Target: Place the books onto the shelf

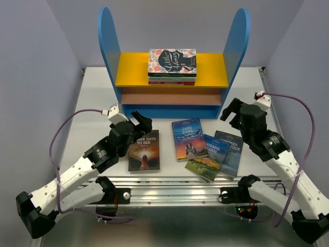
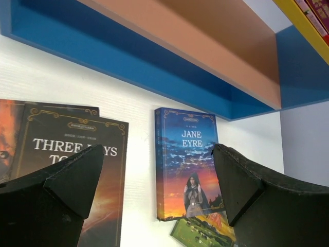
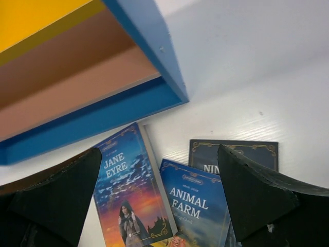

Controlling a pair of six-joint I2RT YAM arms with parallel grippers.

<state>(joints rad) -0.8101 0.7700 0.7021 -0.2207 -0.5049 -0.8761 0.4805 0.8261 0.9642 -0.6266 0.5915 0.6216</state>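
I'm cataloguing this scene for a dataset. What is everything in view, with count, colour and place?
shelf: one, blue sides, yellow and salmon boards, far side of the table.
Little Women stack: one, floral white-and-black top, on the yellow board.
Three Days to See: one, brown-orange, left of centre.
hidden book: one, orange, partly under Three Days to See.
Jane Eyre: one, blue-orange, centre.
Animal Farm: one, blue-green, right of Jane Eyre.
Nineteen Eighty-Four: one, dark blue, partly under Animal Farm.
table: one, white.
cables: two, purple, one per arm.
left hand: one, black, open, over Three Days to See.
right hand: one, black, open, near the shelf's right end.
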